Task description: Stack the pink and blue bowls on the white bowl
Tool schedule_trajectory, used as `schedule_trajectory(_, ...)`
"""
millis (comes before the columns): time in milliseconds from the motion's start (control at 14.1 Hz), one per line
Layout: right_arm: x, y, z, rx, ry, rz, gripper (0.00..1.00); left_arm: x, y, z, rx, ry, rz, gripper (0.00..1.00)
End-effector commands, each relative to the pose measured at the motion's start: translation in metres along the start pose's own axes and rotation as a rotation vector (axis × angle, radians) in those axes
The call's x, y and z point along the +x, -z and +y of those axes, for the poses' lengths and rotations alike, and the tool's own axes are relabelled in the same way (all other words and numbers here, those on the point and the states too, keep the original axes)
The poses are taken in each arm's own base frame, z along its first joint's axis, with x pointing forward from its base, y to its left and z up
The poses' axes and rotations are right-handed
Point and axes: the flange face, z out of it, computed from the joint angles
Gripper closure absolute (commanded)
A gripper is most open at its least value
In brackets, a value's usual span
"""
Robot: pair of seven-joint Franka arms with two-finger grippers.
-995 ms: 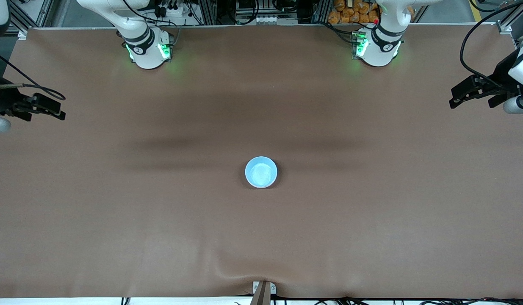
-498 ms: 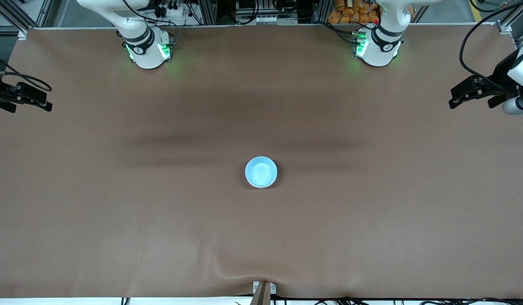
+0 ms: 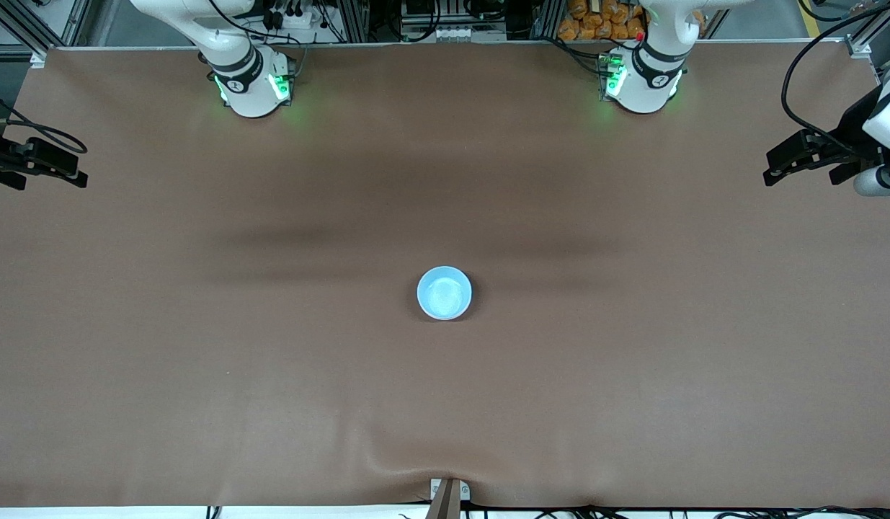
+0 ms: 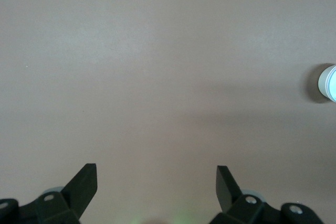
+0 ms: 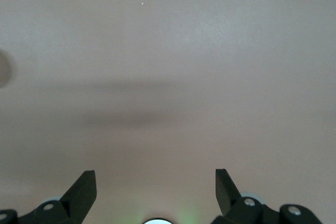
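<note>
A light blue bowl (image 3: 445,293) stands upright mid-table, its inside showing from above. The pink bowl and the white bowl are hidden in the front view. In the left wrist view a pale bowl wall (image 4: 328,83) is cut by the frame's edge, and I cannot tell which bowl it belongs to. My left gripper (image 3: 801,171) hangs open and empty over the left arm's end of the table, well away from the bowl, its jaws wide in its own view (image 4: 156,174). My right gripper (image 3: 52,180) hangs open and empty over the right arm's end (image 5: 156,179).
Brown cloth (image 3: 632,375) covers the whole table, with a ripple near the front camera's edge by a small metal bracket (image 3: 448,492). The two arm bases (image 3: 251,85) (image 3: 641,81) glow green along the edge farthest from the front camera.
The right gripper has drawn back toward the right arm's end of the table and now holds still. The left gripper and the blue bowl have barely moved.
</note>
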Motion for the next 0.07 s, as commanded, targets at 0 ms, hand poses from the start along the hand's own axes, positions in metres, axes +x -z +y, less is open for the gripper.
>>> schedule_trajectory(0,-0.0048,0.0044,0.0125,-0.01,-0.014,-0.014,0.0,-0.0003,0.0013,0.0019,0.005,0.009,-0.002,0.0)
